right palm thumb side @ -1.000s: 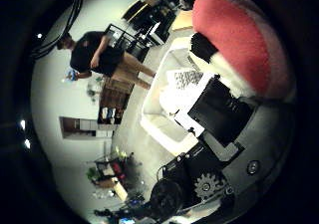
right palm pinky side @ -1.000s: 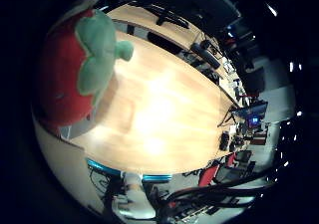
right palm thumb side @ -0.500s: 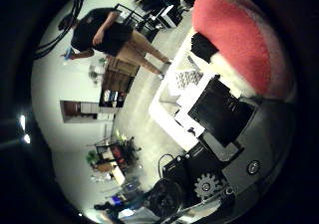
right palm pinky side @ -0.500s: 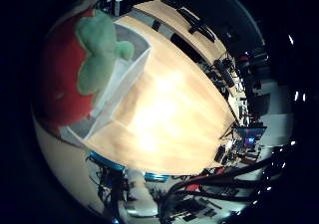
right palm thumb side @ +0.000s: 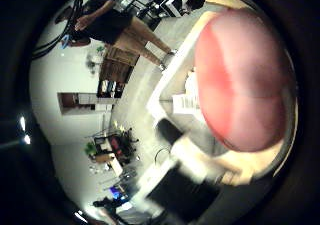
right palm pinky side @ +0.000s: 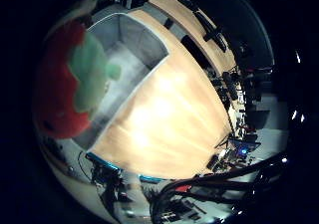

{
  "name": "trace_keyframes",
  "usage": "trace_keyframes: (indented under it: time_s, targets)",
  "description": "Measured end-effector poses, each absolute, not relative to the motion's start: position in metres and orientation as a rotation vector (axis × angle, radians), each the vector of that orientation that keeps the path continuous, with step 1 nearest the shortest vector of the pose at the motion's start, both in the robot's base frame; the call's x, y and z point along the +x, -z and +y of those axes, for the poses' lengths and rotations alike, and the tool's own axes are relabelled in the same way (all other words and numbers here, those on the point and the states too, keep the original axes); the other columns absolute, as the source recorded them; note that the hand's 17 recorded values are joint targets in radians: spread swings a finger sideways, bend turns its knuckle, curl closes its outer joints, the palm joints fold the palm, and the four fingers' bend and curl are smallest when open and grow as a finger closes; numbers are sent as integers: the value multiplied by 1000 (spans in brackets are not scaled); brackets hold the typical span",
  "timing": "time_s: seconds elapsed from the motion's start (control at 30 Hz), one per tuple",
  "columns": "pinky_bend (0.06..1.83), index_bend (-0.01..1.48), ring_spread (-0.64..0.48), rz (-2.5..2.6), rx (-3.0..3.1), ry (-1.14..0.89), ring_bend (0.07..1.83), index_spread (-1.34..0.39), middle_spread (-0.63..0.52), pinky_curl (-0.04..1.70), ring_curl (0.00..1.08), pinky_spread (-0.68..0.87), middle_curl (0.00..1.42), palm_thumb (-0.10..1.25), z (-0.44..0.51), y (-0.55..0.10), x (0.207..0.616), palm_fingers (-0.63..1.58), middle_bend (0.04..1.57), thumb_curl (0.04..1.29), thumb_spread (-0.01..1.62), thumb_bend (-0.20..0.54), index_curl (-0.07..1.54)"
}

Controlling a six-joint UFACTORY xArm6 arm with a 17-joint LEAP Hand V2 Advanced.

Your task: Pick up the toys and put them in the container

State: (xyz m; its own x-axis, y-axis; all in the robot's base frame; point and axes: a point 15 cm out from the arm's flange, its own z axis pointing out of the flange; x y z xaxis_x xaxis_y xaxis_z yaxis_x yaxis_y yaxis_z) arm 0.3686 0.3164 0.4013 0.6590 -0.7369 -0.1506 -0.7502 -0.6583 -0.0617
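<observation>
A red strawberry plush toy [right palm pinky side: 62,85] with a green leaf top [right palm pinky side: 92,70] is close to the palm in the little finger side view, blurred. It sits over the near edge of an open grey container [right palm pinky side: 135,35] that stands on a light wooden table [right palm pinky side: 174,114]. In the thumb side view the same red toy [right palm thumb side: 240,80] fills much of the picture. Blurred dark parts of my right hand [right palm thumb side: 190,170] lie right beside it. I cannot tell whether the hand still grips the toy.
The table's near edge carries a teal-trimmed object [right palm pinky side: 105,164]. Desks and chairs [right palm pinky side: 214,45] stand beyond the table's far side. A wooden shelf [right palm thumb side: 75,100] stands on the pale floor in the thumb side view.
The camera has swung over the table and the grey container has come into full view beneath the toy. In the thumb side view the toy has grown larger and the hand's parts have blurred.
</observation>
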Motion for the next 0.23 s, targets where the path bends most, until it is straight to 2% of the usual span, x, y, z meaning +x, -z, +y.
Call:
trace_keyframes:
  time_s: [0.07, 0.23]
  targets:
    - [870, 205, -106, 1223, -2765, -179, 714, -540, -197, 421, 314, 23, 474, 98, 319, -398, 370, 77, 448, 248, 863, -62, 623]
    - [805, 191, -47, 1196, -2773, -184, 629, -513, -141, 360, 270, 230, 431, 54, 324, -397, 374, 103, 386, 263, 839, -40, 557]
